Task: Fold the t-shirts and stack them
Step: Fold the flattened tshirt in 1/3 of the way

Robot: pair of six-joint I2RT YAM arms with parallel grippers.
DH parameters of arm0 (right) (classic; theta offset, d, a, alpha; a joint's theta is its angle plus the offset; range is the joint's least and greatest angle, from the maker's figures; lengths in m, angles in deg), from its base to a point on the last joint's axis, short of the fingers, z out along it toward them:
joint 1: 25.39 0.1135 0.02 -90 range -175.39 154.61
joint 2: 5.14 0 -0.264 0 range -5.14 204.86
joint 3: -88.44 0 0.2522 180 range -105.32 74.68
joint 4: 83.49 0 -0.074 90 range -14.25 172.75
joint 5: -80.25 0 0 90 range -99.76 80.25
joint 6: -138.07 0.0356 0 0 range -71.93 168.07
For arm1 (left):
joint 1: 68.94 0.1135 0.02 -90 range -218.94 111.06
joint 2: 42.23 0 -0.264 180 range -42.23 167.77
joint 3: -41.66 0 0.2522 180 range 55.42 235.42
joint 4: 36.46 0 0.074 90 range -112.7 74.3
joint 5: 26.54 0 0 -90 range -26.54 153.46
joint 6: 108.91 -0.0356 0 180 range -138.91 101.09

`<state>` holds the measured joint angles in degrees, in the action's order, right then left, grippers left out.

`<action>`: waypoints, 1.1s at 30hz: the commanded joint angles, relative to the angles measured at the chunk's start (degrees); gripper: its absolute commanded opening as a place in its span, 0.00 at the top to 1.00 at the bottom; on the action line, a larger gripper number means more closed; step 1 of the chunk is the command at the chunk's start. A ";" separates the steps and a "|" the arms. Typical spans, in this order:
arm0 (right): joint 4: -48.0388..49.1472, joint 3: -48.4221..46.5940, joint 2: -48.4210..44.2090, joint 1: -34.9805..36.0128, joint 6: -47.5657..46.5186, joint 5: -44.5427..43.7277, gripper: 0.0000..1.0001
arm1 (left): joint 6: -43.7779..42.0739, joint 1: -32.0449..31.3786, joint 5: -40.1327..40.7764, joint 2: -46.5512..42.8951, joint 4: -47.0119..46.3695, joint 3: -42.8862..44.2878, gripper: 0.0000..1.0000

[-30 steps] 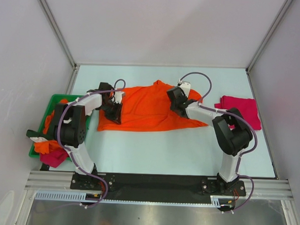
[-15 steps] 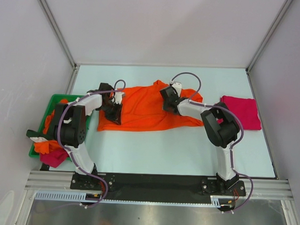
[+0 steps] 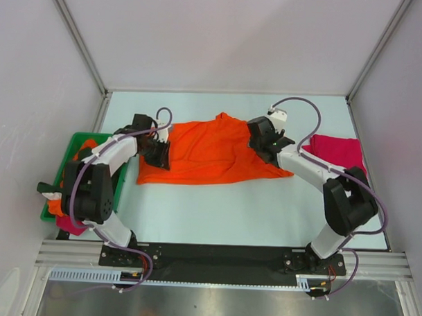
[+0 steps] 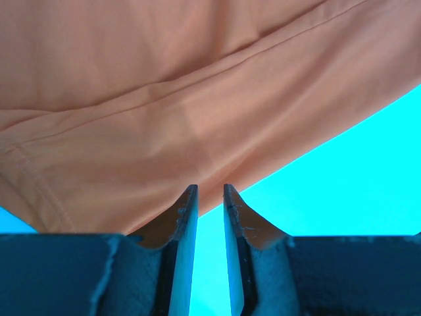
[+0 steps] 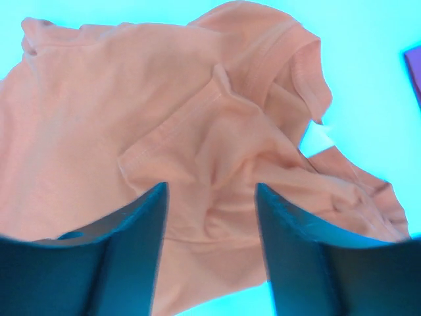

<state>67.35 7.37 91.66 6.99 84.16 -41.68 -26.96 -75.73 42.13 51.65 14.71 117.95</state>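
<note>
Bright orange t-shirt point(image 3: 204, 152) is lying spread at frame centre. Left gripper point(image 4: 208, 189) is sitting at its left hem, jaws nearly closed; no cloth is pinched. Right gripper point(image 5: 210, 187) is hovering half open over the shirt's bunched right end, gripping nothing. 1 folded magenta t-shirt point(image 3: 339, 154) is lying at frame right.

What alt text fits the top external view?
An orange t-shirt lies spread mid-table, left end effector at its left edge, right end effector over its right end. A folded magenta t-shirt lies right; a green bin of clothes left.
</note>
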 commanded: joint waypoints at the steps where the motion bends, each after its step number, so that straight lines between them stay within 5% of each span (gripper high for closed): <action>1: -4.81 4.89 -1.35 -0.12 4.33 -2.80 0.45 | 0.41 -0.51 -1.27 -1.08 -1.19 -2.84 0.73; 6: -3.32 7.46 1.55 -0.21 6.18 -1.21 0.56 | 0.15 -0.51 -0.04 0.76 -1.81 -4.25 0.74; 20: -9.10 4.99 8.67 -1.97 10.04 -1.74 0.54 | -1.08 -0.42 7.96 8.06 -1.29 -2.58 0.76; 33: -19.31 10.88 3.58 -3.99 17.07 0.72 0.57 | -2.67 -0.24 8.84 9.30 1.88 -1.79 0.78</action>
<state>56.86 15.37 96.31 3.49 98.61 -41.02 -27.12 -75.90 46.77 58.56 15.56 116.26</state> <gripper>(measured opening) 0.446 0.227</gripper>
